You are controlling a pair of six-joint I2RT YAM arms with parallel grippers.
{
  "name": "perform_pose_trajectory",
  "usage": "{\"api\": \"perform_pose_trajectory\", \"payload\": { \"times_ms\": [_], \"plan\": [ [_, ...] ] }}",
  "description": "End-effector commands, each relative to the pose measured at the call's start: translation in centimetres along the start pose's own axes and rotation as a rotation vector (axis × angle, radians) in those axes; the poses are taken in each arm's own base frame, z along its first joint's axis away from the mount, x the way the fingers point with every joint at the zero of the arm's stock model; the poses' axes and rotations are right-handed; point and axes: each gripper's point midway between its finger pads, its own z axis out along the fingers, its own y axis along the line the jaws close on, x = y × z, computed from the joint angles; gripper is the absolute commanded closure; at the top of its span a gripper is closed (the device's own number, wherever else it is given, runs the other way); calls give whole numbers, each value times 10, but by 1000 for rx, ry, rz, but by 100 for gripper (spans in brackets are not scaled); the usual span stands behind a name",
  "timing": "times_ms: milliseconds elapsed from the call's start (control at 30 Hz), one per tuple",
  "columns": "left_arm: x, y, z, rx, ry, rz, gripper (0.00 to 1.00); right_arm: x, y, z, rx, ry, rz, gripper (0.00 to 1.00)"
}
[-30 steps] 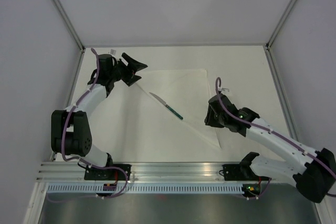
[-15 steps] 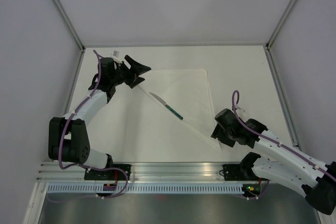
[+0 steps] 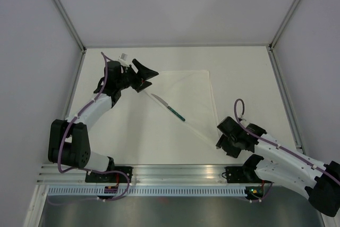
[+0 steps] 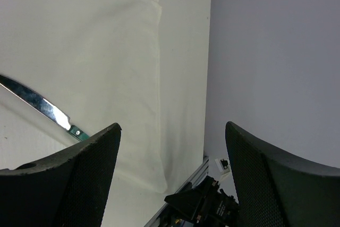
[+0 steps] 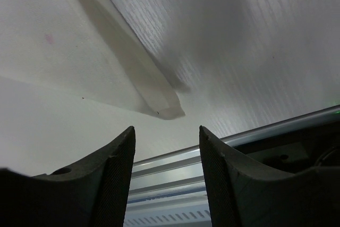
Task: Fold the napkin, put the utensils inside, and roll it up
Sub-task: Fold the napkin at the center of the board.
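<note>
The napkin lies flat on the table, folded into a white triangle. A knife, the one utensil in view, rests along its long diagonal edge, silver blade far-left, teal handle near-right. My left gripper stands open high above the table, near the napkin's far left corner. In the left wrist view the napkin and the knife lie ahead of the empty left gripper. My right gripper is open at the napkin's near corner. That napkin corner lies just beyond the right gripper, not between the fingers.
An aluminium rail with both arm bases runs along the near edge, close behind the right gripper. White walls with metal posts close in the left, far and right sides. Bare tabletop lies left of the napkin.
My right gripper has drawn back toward the near edge, down the napkin's right side, and its jaws have widened. My left gripper has shifted right toward the napkin's far left corner.
</note>
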Motion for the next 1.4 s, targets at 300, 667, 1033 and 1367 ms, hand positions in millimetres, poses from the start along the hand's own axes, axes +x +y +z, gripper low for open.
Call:
{"api": "perform_pose_trajectory", "payload": {
  "times_ms": [300, 667, 1033, 1367],
  "plan": [
    [-1, -17, -5, 57, -21, 34, 16, 4, 4, 15, -13, 2, 105, 47],
    [0, -14, -3, 51, -17, 33, 16, -6, 8, 6, -60, -44, 177, 47],
    [1, -13, -1, 52, -12, 34, 16, -7, 0, 18, -42, -65, 241, 44],
    [2, -11, -1, 47, -10, 37, 16, -2, -1, 31, -19, -51, 251, 50]
  ]
}}
